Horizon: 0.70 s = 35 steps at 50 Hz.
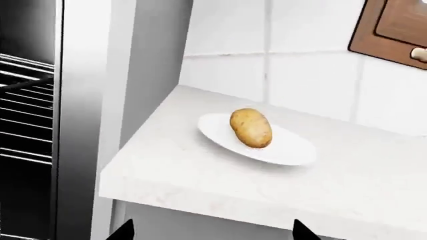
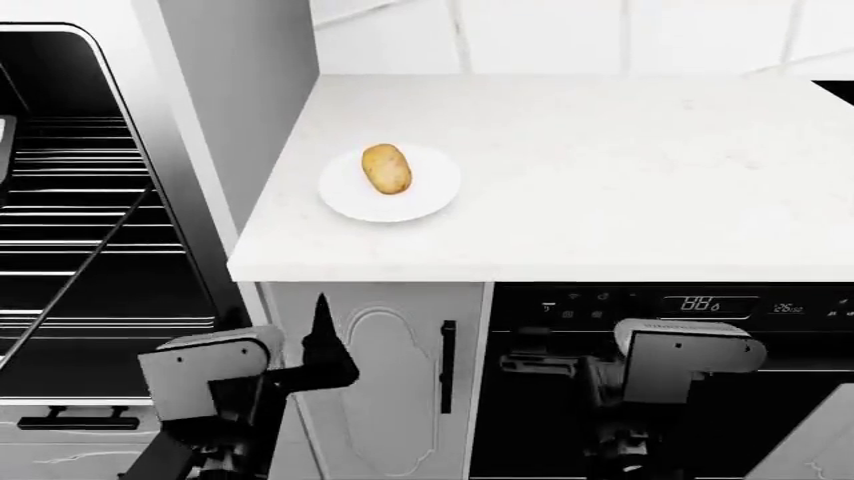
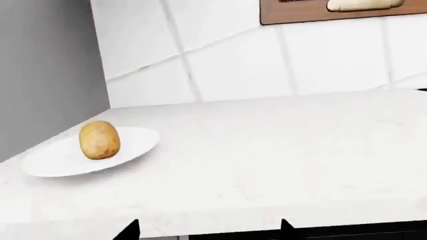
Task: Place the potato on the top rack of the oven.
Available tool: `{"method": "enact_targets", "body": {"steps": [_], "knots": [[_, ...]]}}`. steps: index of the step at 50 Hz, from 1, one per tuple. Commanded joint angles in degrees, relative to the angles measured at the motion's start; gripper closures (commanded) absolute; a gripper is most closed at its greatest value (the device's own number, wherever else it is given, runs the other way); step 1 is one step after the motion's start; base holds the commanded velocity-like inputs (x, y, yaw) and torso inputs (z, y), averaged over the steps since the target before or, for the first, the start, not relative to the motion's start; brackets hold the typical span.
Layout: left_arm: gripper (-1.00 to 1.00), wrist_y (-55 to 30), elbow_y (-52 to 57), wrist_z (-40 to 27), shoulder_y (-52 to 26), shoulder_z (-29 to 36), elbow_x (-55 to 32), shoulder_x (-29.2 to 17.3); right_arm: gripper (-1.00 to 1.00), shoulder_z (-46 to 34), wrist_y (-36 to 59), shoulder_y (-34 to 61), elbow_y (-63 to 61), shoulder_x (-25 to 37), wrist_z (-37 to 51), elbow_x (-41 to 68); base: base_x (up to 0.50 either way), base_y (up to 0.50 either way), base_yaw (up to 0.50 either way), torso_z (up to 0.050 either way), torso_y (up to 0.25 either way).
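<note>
Tan potato, white plate, pale desk

The potato point(image 2: 386, 168) is tan-yellow with brown speckles; the plate point(image 2: 427, 195) plain white; the desk point(image 2: 627, 180) faintly mottled white; the oven point(image 2: 80, 200) black with chrome bars.

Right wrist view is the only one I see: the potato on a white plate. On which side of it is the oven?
Observer: The oven stands open at the left of the counter, past a grey side panel.
Operator: Where is the left gripper?
Observer: The left gripper is open and empty, low in front of the white cabinet door.
Operator: What is under the counter on my side?
Observer: A black appliance with a digital display.
</note>
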Motion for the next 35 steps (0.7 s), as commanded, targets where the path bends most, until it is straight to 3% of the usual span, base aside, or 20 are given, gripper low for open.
{"method": "enact_targets", "body": {"steps": [1, 3, 6, 8, 14, 35], "knots": [[-1.00, -37.8, 26.5, -23.2, -19.3, -13.5, -36.4, -0.3, -1.00, 8.5, 40.3, 23.2, -28.2, 7.7, 27.9, 32.0, 0.00, 0.00, 0.00, 0.000, 0.000], [-1.00, -40.8, 25.6, -29.4, -24.2, -15.3, -45.2, -0.7, -1.00, 13.4, 46.4, 29.6, -27.3, 7.9, 40.6, 49.2, 0.00, 0.00, 0.00, 0.000, 0.000], [-1.00, -41.2, 22.5, -36.4, -29.7, -16.4, -54.5, -0.4, -1.00, 11.8, 48.3, 38.5, -22.0, 10.8, 56.9, 75.0, 0.00, 0.00, 0.00, 0.000, 0.000], [-1.00, -40.8, 20.6, -39.0, -31.0, -16.6, -57.9, -0.2, -1.00, 10.6, 46.7, 39.9, -19.9, 11.2, 61.2, 80.2, 0.00, 0.00, 0.00, 0.000, 0.000], [-1.00, -39.2, 15.8, -47.3, -35.3, -16.4, -67.7, -1.2, -1.00, 7.3, 46.4, 44.8, -16.5, 13.1, 65.0, 84.2, 0.00, 0.00, 0.00, 0.000, 0.000], [-1.00, -37.4, 16.3, -46.9, -36.1, -15.0, -68.2, -1.2, -1.00, 3.6, 45.6, 49.6, -14.6, 15.4, 66.5, 85.7, 0.00, 0.00, 0.00, 0.000, 0.000]]}}
